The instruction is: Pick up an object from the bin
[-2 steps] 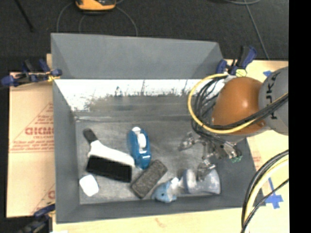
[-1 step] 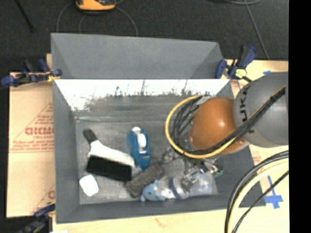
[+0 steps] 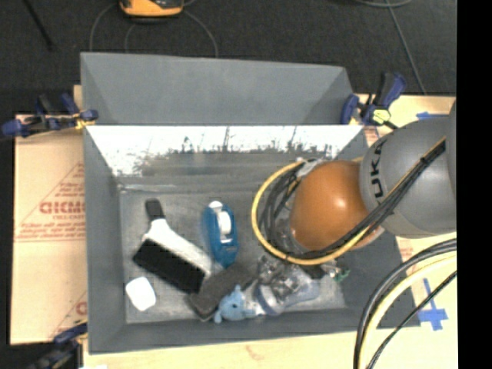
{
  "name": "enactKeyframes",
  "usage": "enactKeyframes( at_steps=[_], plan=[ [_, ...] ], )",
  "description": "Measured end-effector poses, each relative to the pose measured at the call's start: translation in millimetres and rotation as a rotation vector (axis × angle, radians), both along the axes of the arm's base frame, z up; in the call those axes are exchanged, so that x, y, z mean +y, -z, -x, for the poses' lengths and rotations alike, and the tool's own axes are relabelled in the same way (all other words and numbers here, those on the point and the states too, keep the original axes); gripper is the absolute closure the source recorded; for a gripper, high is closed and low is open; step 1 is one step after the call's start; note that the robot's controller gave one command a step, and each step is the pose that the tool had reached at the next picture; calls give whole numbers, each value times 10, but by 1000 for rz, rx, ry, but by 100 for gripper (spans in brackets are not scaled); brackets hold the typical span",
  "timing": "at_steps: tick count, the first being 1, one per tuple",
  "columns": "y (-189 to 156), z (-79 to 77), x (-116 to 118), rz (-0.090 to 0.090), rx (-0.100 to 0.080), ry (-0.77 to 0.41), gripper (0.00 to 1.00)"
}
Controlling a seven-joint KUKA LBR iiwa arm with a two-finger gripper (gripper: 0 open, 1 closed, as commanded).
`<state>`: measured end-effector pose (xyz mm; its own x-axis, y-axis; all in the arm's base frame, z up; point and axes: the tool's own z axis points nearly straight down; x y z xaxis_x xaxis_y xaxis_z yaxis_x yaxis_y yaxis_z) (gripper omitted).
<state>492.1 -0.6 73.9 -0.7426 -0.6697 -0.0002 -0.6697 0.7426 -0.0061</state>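
Observation:
My gripper [image 3: 277, 272] is low in the bin's front right part, mostly hidden under the arm's orange cover. It sits right above a clear, crumpled plastic thing [image 3: 296, 291] by the front wall. Just to its left lie a small blue plush toy [image 3: 233, 305] and a dark grey oblong piece [image 3: 211, 290]. Just behind these a blue bottle-like thing with a white label [image 3: 220, 233] lies on the floor. I see nothing held.
A black and white brush [image 3: 169, 256] lies at the left, with a small white block [image 3: 141, 293] in the front left corner. The arm and its cables cover the bin's right side.

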Motion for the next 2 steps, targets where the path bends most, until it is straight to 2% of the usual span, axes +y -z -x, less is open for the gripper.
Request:
enactKeyframes(
  at_steps=[2],
  plan=[
    [-29,7,-1,-1,2,0,100]
  ],
)
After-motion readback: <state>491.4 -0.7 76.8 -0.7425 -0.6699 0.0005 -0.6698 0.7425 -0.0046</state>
